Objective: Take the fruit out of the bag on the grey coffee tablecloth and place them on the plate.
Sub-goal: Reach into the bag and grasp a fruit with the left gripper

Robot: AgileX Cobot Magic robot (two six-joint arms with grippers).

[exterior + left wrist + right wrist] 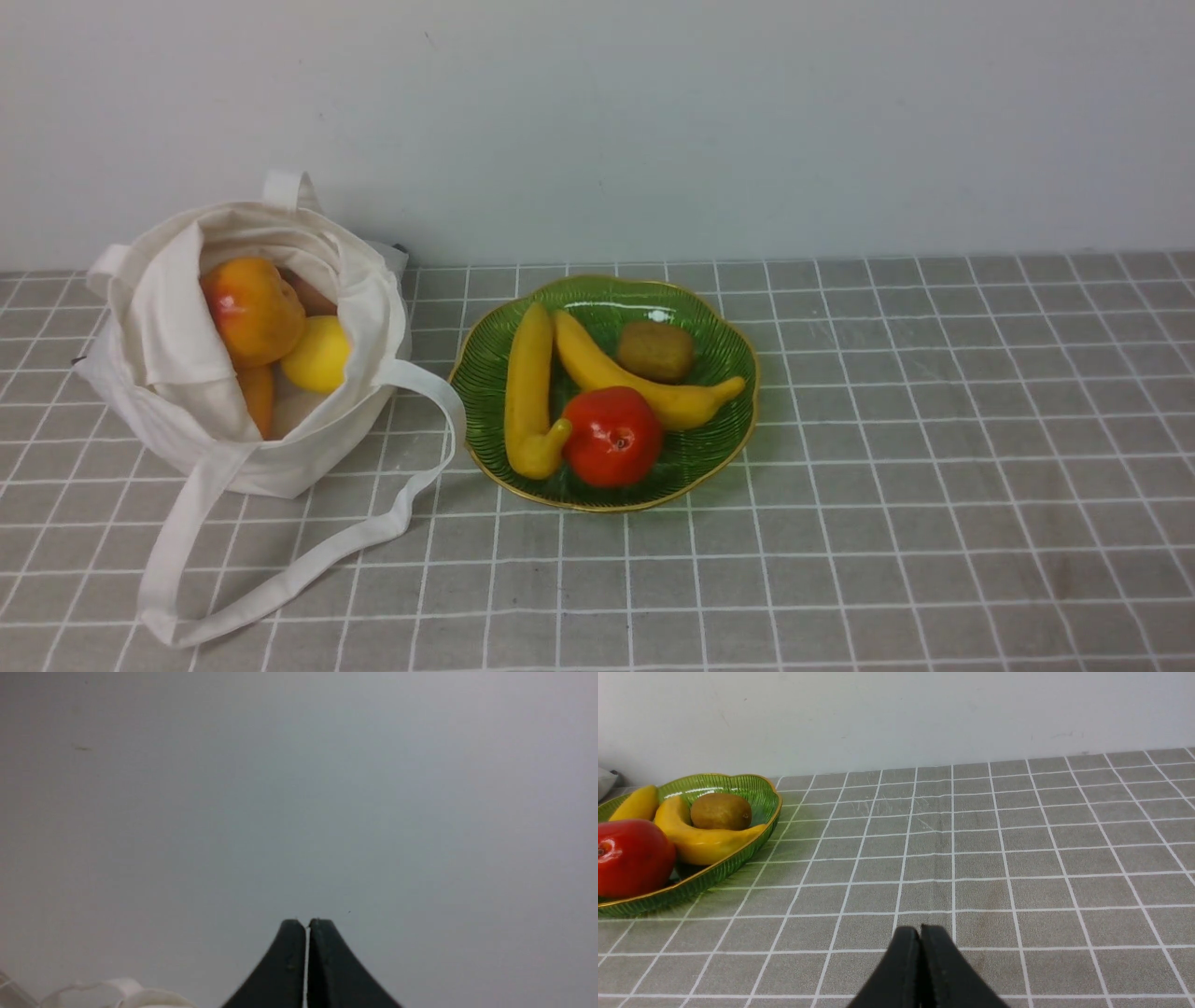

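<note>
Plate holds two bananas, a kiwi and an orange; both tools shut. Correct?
No. The fourth item on the plate is a red round fruit, not an orange; the front view shows it. The rest is right.

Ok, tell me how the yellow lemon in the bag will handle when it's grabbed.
The lemon looks glossy and rounded, so it may slip or roll from a pinch. It sits beside another fruit inside the soft bag, which probably gives underneath.

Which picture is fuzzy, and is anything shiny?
Left wrist view: soft and dim, mostly blank wall behind the shut left gripper. Front view: sharp, a white glint on the plate. Right wrist view: clear, more glints inside that plate.
</note>
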